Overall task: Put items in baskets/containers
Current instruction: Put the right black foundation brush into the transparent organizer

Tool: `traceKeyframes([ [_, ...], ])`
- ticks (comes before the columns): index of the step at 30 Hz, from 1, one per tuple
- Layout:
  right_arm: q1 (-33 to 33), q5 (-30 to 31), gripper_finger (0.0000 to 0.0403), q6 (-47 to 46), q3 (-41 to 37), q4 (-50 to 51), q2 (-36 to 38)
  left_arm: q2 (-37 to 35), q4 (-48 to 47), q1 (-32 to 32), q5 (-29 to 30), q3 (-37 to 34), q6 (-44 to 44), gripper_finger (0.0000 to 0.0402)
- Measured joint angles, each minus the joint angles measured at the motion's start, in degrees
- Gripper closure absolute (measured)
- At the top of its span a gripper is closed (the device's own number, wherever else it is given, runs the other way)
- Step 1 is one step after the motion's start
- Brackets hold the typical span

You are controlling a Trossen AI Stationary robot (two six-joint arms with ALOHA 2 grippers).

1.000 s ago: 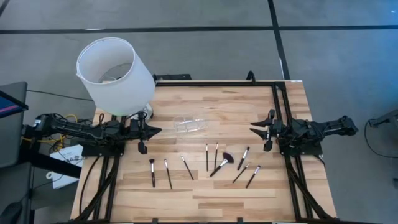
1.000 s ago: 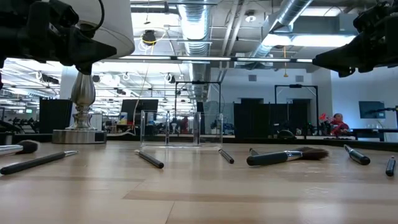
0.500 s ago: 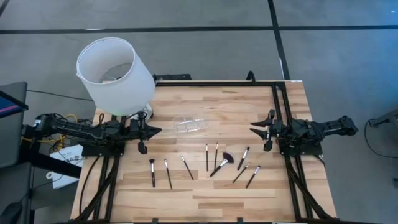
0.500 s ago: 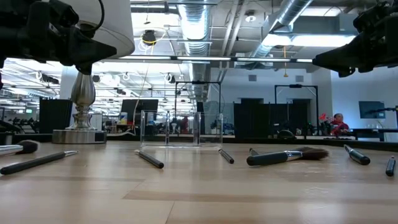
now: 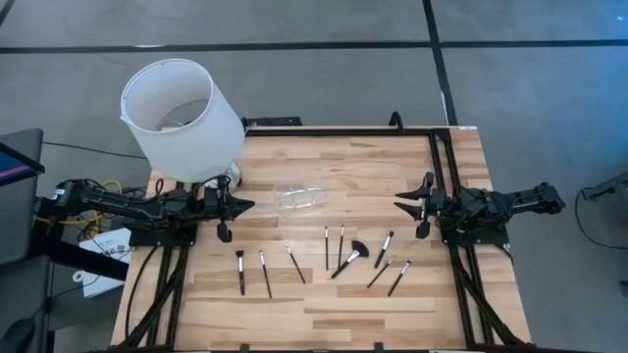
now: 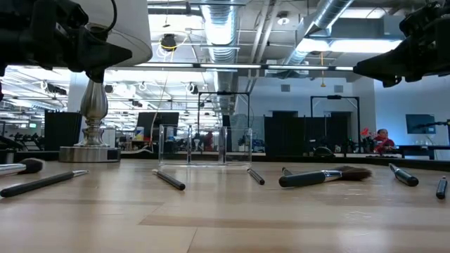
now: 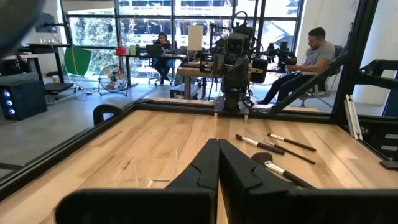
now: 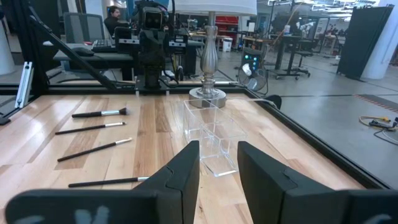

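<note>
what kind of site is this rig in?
Likely an open-plan robotics lab or office: exposed silver ceiling ducts, seated people at desks, another robot arm station past the light wooden table.

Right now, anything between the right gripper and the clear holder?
No. In the high view, only bare table separates the right gripper from the clear holder; the brushes lie nearer the front edge.

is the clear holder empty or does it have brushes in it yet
Empty. The holder shows nothing inside, and the brushes all lie on the table.
</note>
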State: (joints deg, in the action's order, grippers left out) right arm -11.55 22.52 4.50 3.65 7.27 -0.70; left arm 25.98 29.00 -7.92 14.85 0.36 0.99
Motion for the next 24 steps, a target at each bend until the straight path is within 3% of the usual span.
traceKeyframes([
  [14,-0.02,0.0,0.0301,0.01,0.01,0.0,0.01,0.35,1.08,0.0,2.26,-0.01,-1.29,0.039],
  [24,-0.02,0.0,0.0301,-0.01,0.01,0.0,-0.01,1.84,1.18,0.0,3.13,0.0,-1.29,0.029],
])
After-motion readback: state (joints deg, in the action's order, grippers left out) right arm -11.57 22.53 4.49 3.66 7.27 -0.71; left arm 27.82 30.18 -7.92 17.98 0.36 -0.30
